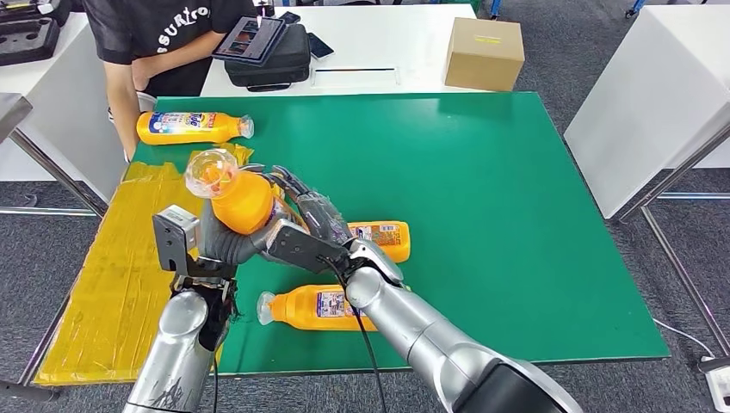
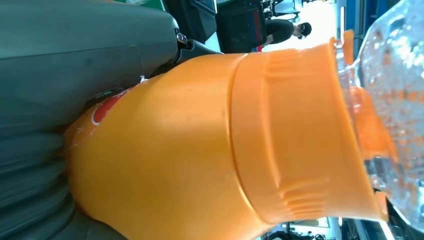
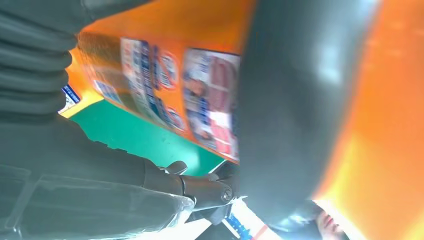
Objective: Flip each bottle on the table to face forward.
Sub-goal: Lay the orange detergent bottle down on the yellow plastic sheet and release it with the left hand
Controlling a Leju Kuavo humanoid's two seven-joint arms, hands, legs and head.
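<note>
The left hand holds one orange bottle up off the green table, over its near-left part. The left hand comes in from below with its grey ribbed cover under the bottle's body; in the left wrist view the grey cover presses against the orange side, but how its fingers lie around the bottle cannot be made out. The right hand reaches across from the right, its dark fingers stretched out open beside the bottle's right side; in the right wrist view a thick grey thumb lies flat across the orange plastic next to the printed label. The held bottle is tilted, with its clear cap pointing up and to the far left.

Just right of the hands, a second orange bottle lies on its side on the green surface, label up, partly hidden behind the right wrist. Nearer the robot, a third bottle lies on its side under the right forearm, its clear cap pointing left. At the far-left corner of the table a fourth bottle lies on its side with its blue and white label showing and its cap to the right.

Yellow tape covers the table's left edge. A person in a dark shirt stands beyond the far-left corner, beside a white table that carries a black bag, a tablet and a cardboard box.
</note>
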